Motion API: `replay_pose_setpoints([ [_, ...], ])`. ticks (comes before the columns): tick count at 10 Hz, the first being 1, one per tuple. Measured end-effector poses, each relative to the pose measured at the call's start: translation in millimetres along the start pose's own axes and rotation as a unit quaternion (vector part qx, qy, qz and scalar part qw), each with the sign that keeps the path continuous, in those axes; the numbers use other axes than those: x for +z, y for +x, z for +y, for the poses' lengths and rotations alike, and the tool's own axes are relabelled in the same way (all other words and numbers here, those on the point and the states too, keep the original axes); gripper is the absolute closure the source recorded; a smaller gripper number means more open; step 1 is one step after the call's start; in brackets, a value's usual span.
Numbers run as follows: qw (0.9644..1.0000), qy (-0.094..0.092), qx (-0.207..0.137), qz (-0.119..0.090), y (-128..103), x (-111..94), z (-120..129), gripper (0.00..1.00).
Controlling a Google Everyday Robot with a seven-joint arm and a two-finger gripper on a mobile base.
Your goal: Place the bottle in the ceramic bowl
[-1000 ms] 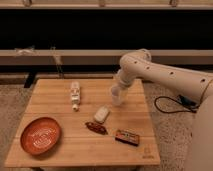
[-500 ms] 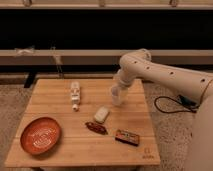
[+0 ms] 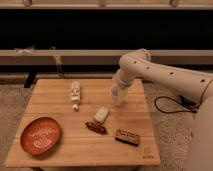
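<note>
Task state check, single view. The bottle (image 3: 75,94) lies on its side on the far-left part of the wooden table (image 3: 75,152), cap end pointing toward the front edge, nothing touching it. The bowl (image 3: 41,135) sits at the front-left corner, upright and with nothing in it; it is well apart from the bottle, which lies behind it and somewhat to the right. The claw (image 3: 118,93) hangs at the far-right part of the table, pointing down from the bent white arm (image 3: 165,75), well apart from the bottle and further from the bowl. I read the claw as spread apart and gripping nothing. A pale see-through shape at its tip may be a plastic cup (image 3: 117,101) standing under it; I cannot separate the two, nor say whether they touch. Other items on the board: a short white block (image 3: 101,114) near the middle, a brown wrapped snack (image 3: 96,128) just in front of it, and a dark flat packet (image 3: 127,136) toward the front right. None lies on the straight path between bottle and bowl. My judgement on progress: nothing is done yet (no reach, no grasp, no lift). What is left is the whole job: bring the claw across to the left, come down over the bottle's body, close on it across its narrow width, lift, carry it forward and left, and release it over the bowl. One risk I note is that a round bottle lying flat may roll when nudged.
</note>
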Motion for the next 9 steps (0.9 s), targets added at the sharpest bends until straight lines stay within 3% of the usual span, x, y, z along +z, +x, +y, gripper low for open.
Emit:
replay_pose_setpoints([
  [6, 1.0, 0.0, -0.005, -0.001, 2.5, -0.4, 0.7, 0.2],
  [9, 0.9991, 0.004, -0.033, -0.026, 38.7, 5.2, 12.9, 0.2],
])
